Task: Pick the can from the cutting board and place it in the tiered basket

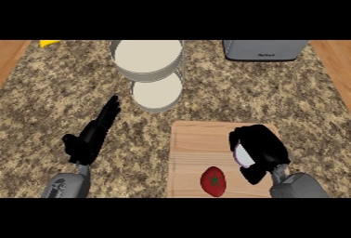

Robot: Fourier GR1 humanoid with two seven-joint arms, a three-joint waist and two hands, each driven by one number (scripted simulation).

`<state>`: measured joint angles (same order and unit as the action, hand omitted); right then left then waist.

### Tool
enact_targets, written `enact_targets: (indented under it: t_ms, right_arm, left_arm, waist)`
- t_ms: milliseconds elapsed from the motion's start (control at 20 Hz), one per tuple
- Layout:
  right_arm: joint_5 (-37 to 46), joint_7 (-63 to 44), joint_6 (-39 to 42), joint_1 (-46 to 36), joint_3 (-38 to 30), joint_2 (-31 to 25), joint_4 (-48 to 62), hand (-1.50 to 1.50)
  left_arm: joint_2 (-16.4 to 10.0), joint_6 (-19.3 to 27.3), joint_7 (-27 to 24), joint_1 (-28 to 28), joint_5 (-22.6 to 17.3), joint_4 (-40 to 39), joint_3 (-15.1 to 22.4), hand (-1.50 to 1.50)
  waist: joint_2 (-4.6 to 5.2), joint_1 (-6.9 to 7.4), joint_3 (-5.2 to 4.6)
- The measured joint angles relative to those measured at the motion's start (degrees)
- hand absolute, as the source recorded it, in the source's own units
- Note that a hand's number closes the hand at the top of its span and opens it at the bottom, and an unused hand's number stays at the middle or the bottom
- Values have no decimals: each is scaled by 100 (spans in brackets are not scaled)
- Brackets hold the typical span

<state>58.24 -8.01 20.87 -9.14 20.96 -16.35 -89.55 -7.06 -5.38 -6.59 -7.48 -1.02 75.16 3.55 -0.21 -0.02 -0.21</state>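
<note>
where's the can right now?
Head view, right side: the can sits inside the curled right hand over the cutting board, up-right of the red fruit.

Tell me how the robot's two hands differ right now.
The left hand has straight fingers and holds nothing; the right hand curls its fingers round the can. The left hand is over the counter; the right hand is over the cutting board. Both are black.
</note>
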Motion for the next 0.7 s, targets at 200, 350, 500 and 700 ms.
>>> enact_targets:
  t_ms: [200, 350, 500, 700]
  right_arm:
    - [92, -80, -36, -42, -239, 66, -77, 150]
    - [59, -220, -291, -245, -888, -82, 356, 150]
    - [5, -339, -566, -516, -1534, -262, 796, 150]
    - [-556, -429, -698, -863, -2193, -54, 787, 150]
  left_arm:
    - [36, -10, 183, 1, 9, 190, -5, 0]
    - [44, -20, 242, 71, 5, 346, 29, 0]
    - [85, -12, 185, 54, 23, 280, 36, 0]
    - [80, -38, 122, 141, 24, 255, 23, 0]
  waist:
    - [11, 2, 14]
    - [21, 31, 20]
    - [35, 30, 22]
    - [26, 15, 23]
